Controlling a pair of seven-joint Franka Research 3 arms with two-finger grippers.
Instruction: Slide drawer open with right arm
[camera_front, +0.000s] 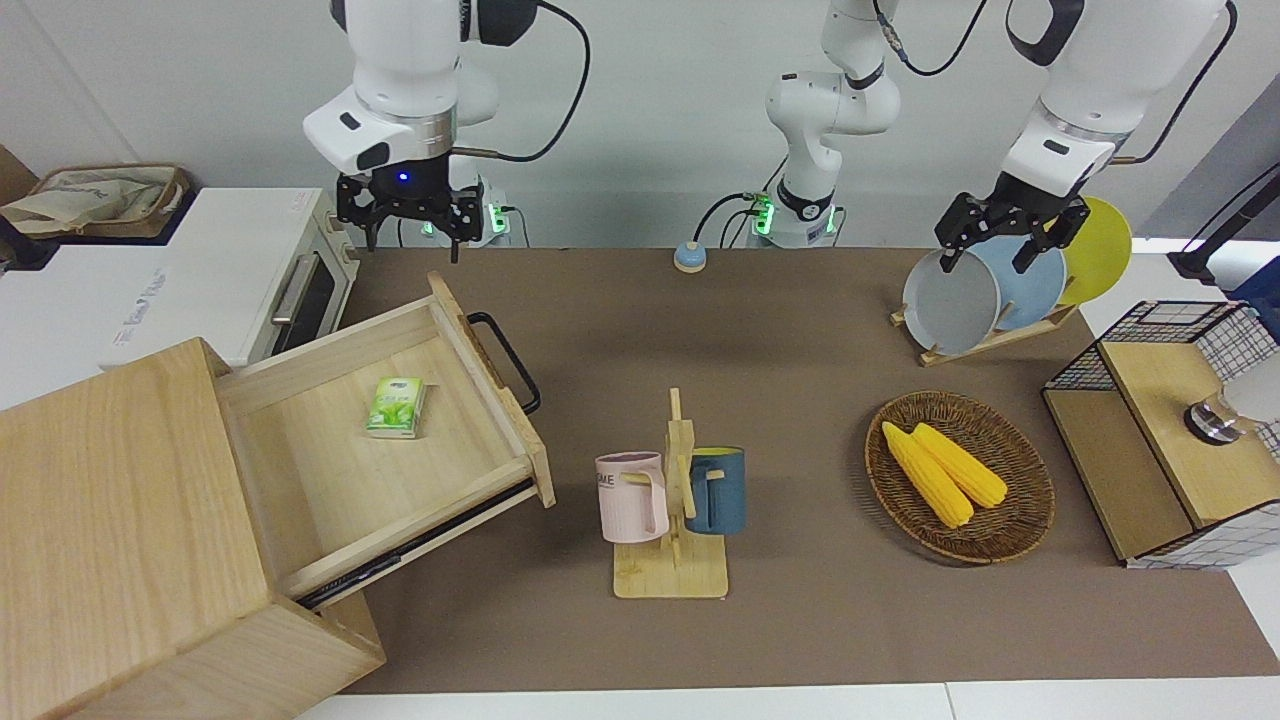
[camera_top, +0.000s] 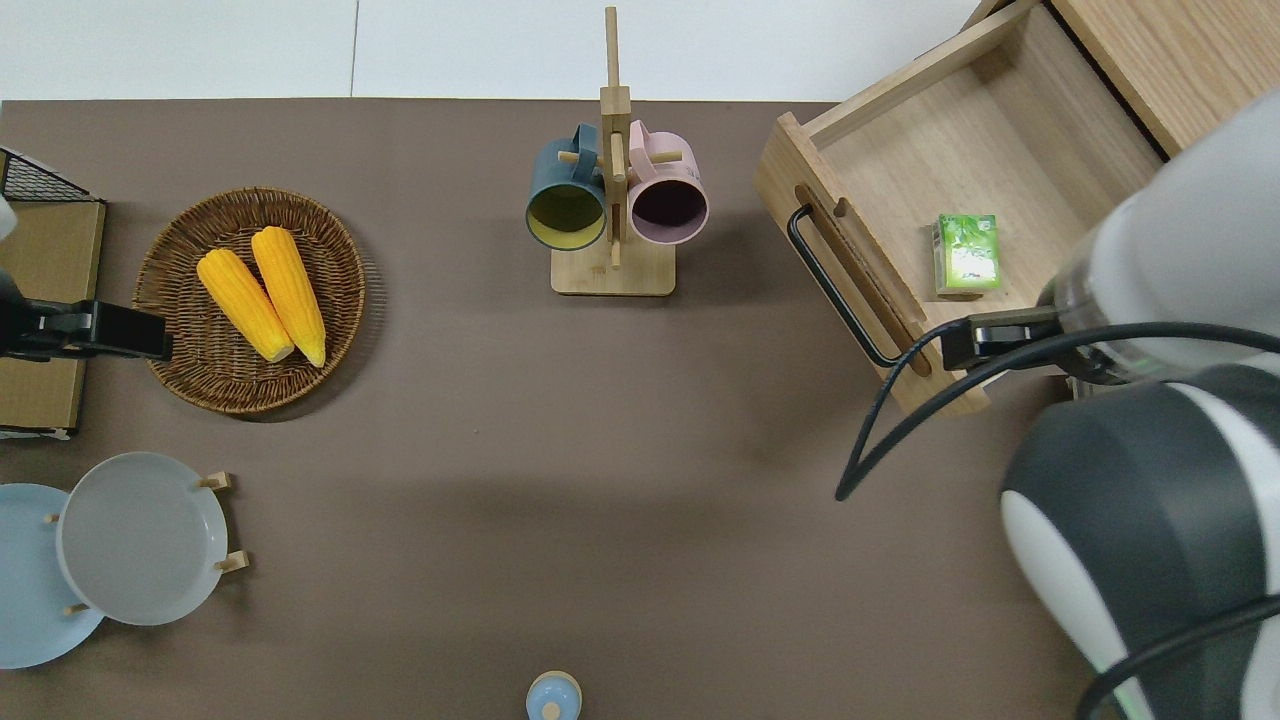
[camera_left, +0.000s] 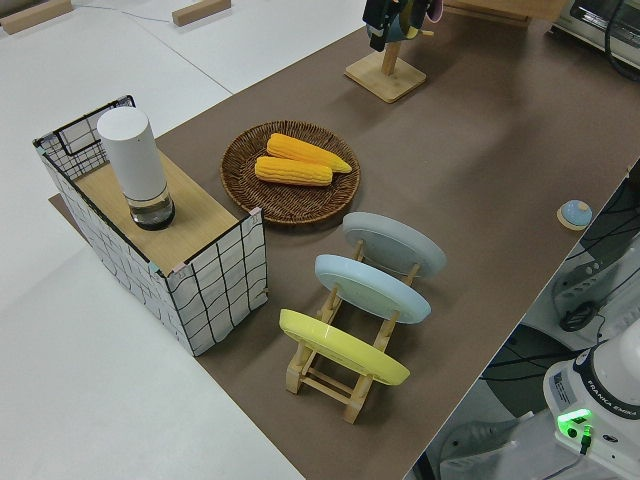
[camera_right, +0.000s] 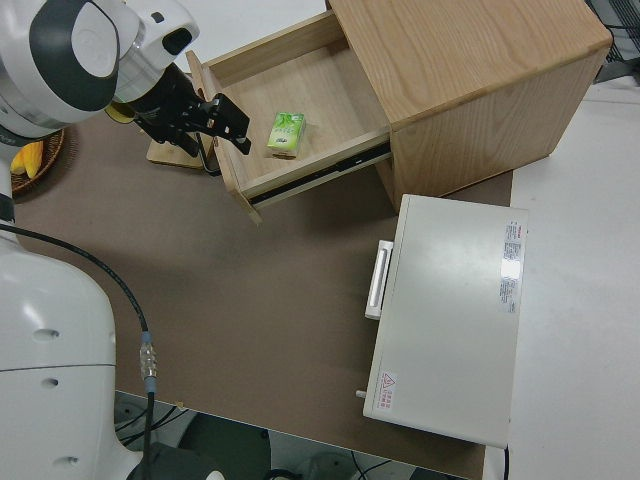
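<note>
Front view, from the right arm's end of the desk (camera_front: 800, 330) across to the left arm's: a large pale-wood cabinet (camera_front: 110, 500) sits at the desk's corner farthest from the robots. The drawer (camera_front: 400, 470) stands well out of it, angled toward the middle of the desk, with its black bar handle (camera_front: 505, 360) on the outer face. A small green packet (camera_front: 396, 407) lies flat on the drawer floor. A white toaster oven (camera_front: 200, 270) stands nearer to the robots than the cabinet.

The right hand (camera_front: 412, 240) is up in the air near the oven's corner, clear of the handle, its fingers spread wide with nothing between them. The overhead view shows it poking out from under the arm, by the drawer's front edge.

Mid-desk stands a wooden mug tree (camera_front: 675, 560) with a pink mug (camera_front: 632, 497) and a dark blue mug (camera_front: 716, 490) hung on either side. A small blue button (camera_front: 688, 258) sits at the desk edge nearest the robots.

A wicker basket (camera_front: 1000, 545) holds two corn cobs (camera_front: 945, 470) side by side. Nearer to the robots, a plate rack (camera_front: 1000, 335) carries grey, blue and yellow plates on edge. The left hand (camera_front: 990, 255) is parked, fingers apart. A wire-mesh rack (camera_front: 1170, 440) stands at the left arm's end.
</note>
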